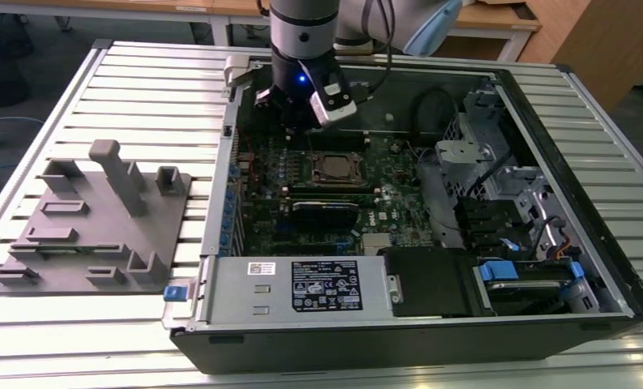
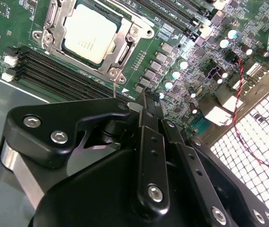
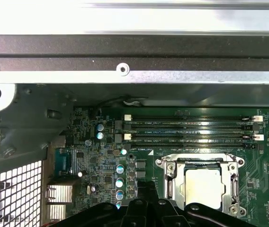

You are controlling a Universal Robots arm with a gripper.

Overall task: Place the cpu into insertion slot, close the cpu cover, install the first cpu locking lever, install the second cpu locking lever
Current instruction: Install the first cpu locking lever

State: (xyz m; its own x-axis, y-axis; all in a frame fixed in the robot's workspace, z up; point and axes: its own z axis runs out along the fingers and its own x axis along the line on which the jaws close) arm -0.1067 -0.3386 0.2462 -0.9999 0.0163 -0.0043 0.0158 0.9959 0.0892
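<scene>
Hand (image 2: 146,99) up close, fingers pinched together and holding nothing I can see, hovers near the insertion slot (image 2: 44,33), where the cpu (image 2: 88,32) sits under the lowered cpu cover (image 2: 121,42), though I cannot tell whether it is latched.

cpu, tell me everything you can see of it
The cpu is a flat square chip with a dull silver metal top. It lies level on the green motherboard, seated inside the window of the silver cpu cover, whose frame lies down around its edges. Nothing else touches it.
</scene>
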